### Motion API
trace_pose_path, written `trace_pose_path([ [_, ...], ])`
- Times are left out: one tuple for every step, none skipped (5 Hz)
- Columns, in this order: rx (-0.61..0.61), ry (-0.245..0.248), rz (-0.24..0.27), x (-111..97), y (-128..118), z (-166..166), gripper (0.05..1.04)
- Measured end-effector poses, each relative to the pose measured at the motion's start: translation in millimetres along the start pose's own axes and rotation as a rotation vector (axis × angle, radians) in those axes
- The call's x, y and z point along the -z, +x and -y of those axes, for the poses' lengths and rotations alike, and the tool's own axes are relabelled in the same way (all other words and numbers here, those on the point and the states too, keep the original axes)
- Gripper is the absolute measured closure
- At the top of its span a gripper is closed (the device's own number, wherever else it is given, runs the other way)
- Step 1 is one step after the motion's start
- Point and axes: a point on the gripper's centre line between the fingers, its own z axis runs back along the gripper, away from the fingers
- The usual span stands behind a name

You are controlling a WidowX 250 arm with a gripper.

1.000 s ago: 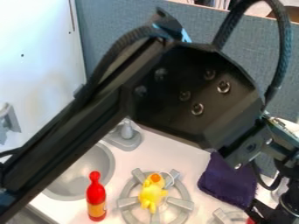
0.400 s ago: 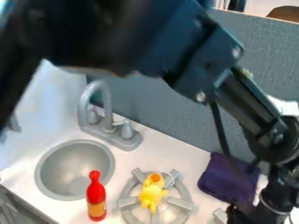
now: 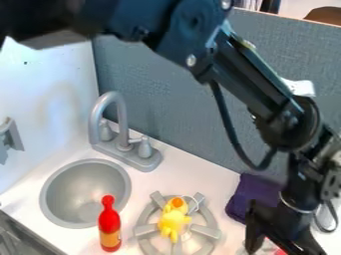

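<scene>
My black two-finger claw has come in at the lower right, fingers apart, now hiding more of the dark purple cloth just beside it. My arm has cleared the round grey sink and curved grey faucet. The yellow toy figure (orange-topped) stays on the grey stove burner, the red bottle beside the sink.

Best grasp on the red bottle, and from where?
Red bottle: I'd come from above and close across the upper body, just below the neck. It looks upright, with a thin neck above a wider body, and there's a gap between it and the burner.
</scene>
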Motion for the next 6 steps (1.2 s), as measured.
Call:
trace_pose_path([
  [-0.019, -0.006, -0.003, -11, -1, -10, 0.082],
  [-0.064, 0.016, 0.000, -23, 7, -33, 0.082],
  [-0.109, 0.020, 0.002, -28, 26, -51, 0.082],
  [-0.144, 0.034, -0.041, -23, 46, -68, 0.082],
  [-0.138, 0.050, -0.094, -12, 65, -75, 0.082],
  [-0.105, 0.058, -0.125, -1, 66, -76, 0.082],
])
